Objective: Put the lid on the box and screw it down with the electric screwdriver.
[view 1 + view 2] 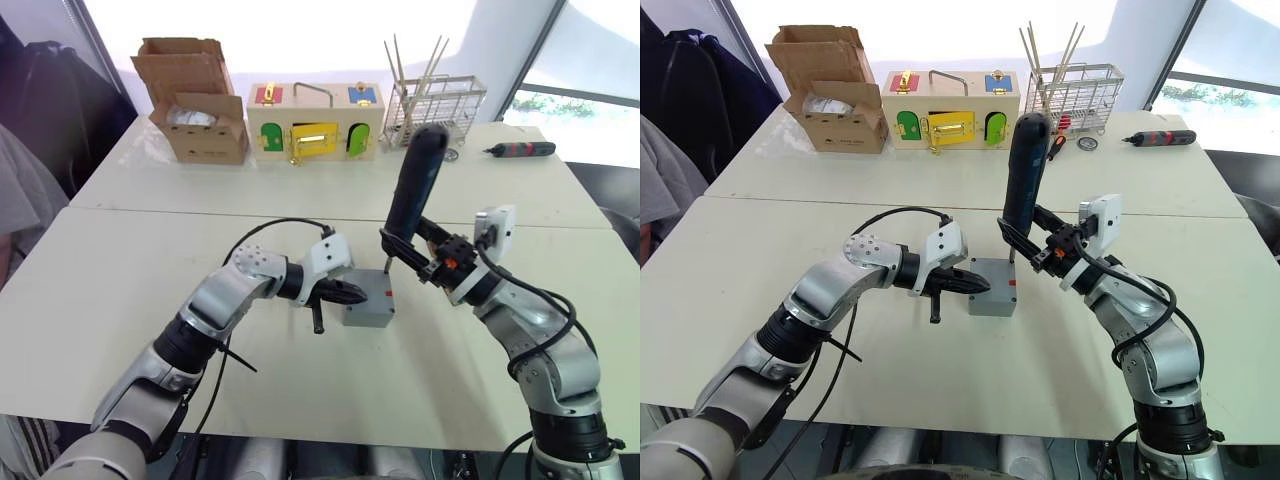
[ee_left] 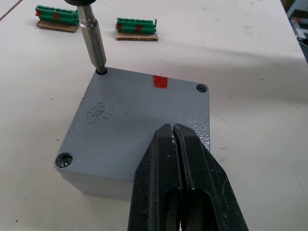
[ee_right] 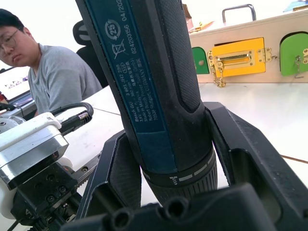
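Observation:
The grey lid [image 2: 120, 120], with a small red mark [image 2: 160, 82], lies on the grey box [image 1: 366, 318] near the middle of the front table. My left gripper [image 1: 358, 295] is shut, and its tips are over the middle of the lid. My right gripper [image 1: 408, 250] is shut on the lower body of the dark blue electric screwdriver [image 1: 415, 180], which stands nearly upright. The metal bit [image 2: 94, 41] sits in one corner screw hole of the lid. In the right wrist view the screwdriver [image 3: 149, 72] stands between the black fingers [image 3: 245, 159].
On the far table stand a cardboard box [image 1: 195, 100], a wooden box with coloured doors [image 1: 315, 125], a wire basket [image 1: 435, 105] and a slim hand screwdriver [image 1: 520, 150]. Two green terminal blocks [image 2: 137, 25] lie to the right of the box. A person [image 3: 53, 72] sits to my left.

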Controlling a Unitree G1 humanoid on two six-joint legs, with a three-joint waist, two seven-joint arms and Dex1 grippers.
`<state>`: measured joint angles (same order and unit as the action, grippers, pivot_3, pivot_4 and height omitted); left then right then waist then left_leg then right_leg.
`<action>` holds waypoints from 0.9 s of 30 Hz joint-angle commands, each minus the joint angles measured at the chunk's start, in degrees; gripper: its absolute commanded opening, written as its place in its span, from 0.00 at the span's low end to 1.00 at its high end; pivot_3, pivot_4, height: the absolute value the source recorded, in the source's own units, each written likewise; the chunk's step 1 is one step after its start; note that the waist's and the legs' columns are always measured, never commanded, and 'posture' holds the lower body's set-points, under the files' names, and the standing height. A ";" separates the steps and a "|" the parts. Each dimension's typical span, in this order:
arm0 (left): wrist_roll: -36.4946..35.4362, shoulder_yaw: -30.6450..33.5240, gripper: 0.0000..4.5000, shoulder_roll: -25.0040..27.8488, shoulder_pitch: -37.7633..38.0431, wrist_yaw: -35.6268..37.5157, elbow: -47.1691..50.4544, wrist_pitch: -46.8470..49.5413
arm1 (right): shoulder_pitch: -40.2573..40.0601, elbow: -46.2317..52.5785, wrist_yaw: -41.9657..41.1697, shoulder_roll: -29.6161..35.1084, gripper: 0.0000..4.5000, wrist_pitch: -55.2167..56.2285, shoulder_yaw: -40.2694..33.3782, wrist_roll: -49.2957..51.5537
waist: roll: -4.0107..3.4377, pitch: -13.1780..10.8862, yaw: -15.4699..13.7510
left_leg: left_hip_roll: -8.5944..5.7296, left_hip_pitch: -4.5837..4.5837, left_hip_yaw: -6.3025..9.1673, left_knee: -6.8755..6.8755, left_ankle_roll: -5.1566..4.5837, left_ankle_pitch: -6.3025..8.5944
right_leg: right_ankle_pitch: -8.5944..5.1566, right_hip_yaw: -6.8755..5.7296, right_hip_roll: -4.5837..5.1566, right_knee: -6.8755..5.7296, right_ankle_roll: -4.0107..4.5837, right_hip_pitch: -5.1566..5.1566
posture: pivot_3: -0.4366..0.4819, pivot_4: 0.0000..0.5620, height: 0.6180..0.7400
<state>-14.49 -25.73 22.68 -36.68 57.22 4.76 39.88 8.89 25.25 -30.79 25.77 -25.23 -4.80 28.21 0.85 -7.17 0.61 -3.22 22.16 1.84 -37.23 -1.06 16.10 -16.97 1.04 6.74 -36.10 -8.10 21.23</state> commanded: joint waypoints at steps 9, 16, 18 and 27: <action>1.91 -1.47 0.00 0.97 0.75 -0.90 -1.73 2.06 | -3.70 -4.16 -1.21 -0.05 0.41 -2.38 3.27 -0.90 | 0.02 0.01 -0.01 | 0.00 0.00 0.00 0.02 0.01 0.00 | 0.00 0.05 0.05 0.03 0.01 0.00 | 0.48 0.27 0.99; 1.95 -1.47 0.00 0.99 0.79 -0.91 -1.72 1.98 | -4.23 -5.08 -1.23 0.31 0.41 -1.50 3.11 -1.42 | 0.10 0.08 -0.03 | 0.01 0.00 0.01 0.04 0.01 0.01 | -0.01 0.06 0.08 0.07 0.03 0.00 | 0.48 0.27 0.99; 1.93 -1.46 0.00 0.97 0.79 -0.90 -1.73 1.94 | -4.30 -5.34 -1.26 0.34 0.41 -1.27 3.21 -1.57 | 0.10 0.09 -0.03 | 0.01 0.00 0.01 0.05 0.01 0.01 | -0.02 0.06 0.08 0.09 0.04 -0.01 | 0.48 0.27 0.99; 1.97 -1.43 0.00 0.82 0.76 -1.10 -1.71 1.91 | -4.08 -6.44 -1.06 0.46 0.41 -0.80 3.37 -2.47 | 0.11 0.10 -0.06 | 0.02 0.00 0.02 0.08 0.02 0.02 | -0.03 0.07 0.13 0.14 0.07 0.01 | 0.48 0.27 0.99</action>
<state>-14.49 -25.74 22.59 -36.68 57.04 4.76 39.89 7.83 24.12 -31.32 25.78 -22.75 -4.80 28.00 0.96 -7.08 0.56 -3.20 22.16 1.86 -37.15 -1.04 16.12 -17.01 1.10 6.88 -35.95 -8.02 21.25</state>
